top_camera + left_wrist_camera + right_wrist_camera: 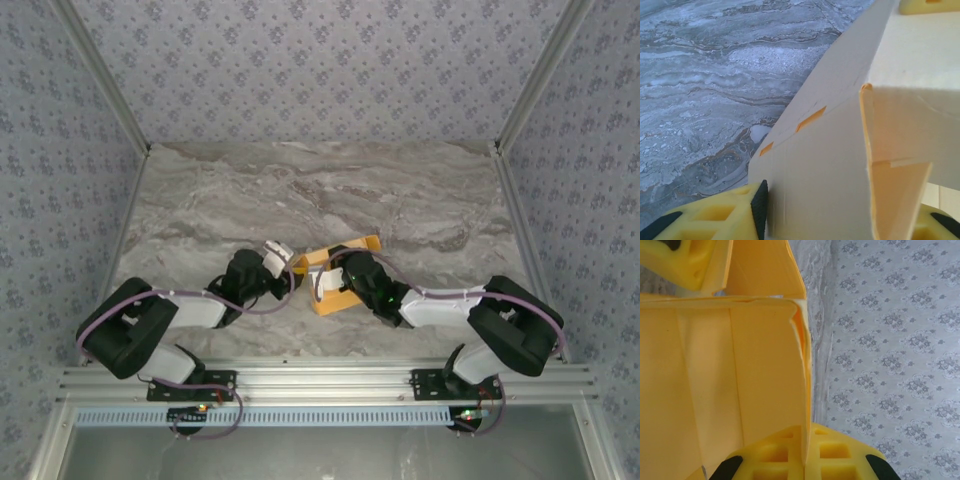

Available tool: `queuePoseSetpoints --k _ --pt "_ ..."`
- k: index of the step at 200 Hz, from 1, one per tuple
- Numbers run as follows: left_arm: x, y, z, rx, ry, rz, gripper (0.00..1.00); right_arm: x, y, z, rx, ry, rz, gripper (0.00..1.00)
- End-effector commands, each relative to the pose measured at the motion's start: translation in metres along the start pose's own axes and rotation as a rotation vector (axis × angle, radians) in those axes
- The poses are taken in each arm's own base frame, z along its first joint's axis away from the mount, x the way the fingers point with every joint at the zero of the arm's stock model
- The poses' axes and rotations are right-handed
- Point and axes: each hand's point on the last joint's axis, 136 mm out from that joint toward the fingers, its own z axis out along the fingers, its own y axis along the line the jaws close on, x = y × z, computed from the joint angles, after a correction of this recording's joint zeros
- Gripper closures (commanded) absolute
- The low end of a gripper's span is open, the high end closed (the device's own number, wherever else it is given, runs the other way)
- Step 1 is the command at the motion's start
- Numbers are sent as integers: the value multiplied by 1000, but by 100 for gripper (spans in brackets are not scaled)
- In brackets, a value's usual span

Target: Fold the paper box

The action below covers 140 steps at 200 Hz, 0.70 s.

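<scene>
Right jaws pinch the paper box (715, 365) rim; left jaws straddle it, grip unclear, table (700, 75) beyond.

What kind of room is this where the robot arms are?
Probably a robot test booth, not a home. A left arm and a right arm are bolted to a metal rail at the edge of a marble-look table, and flower-patterned walls close it in on three sides.

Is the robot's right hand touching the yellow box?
Touching. In the right wrist view, a thin wall of the paper box sits clamped between the yellow fingers of the right gripper.
</scene>
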Motion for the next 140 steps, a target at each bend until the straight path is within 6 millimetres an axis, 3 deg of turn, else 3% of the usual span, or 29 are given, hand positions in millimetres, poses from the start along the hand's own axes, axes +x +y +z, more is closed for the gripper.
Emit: queuePoseSetpoints --k 1,62,99,140 --pt "-45 -6 4 40 -115 41 58 -1 14 8 -87 12 5 100" --pt "-54 -11 19 88 -112 35 56 0 -5 19 -89 10 71 100" --pt "-47 -5 27 85 -123 -24 57 5 3 16 -109 8 115 100" --pt "-43 -20 37 195 -139 -107 60 8 9 14 -106 12 157 99"
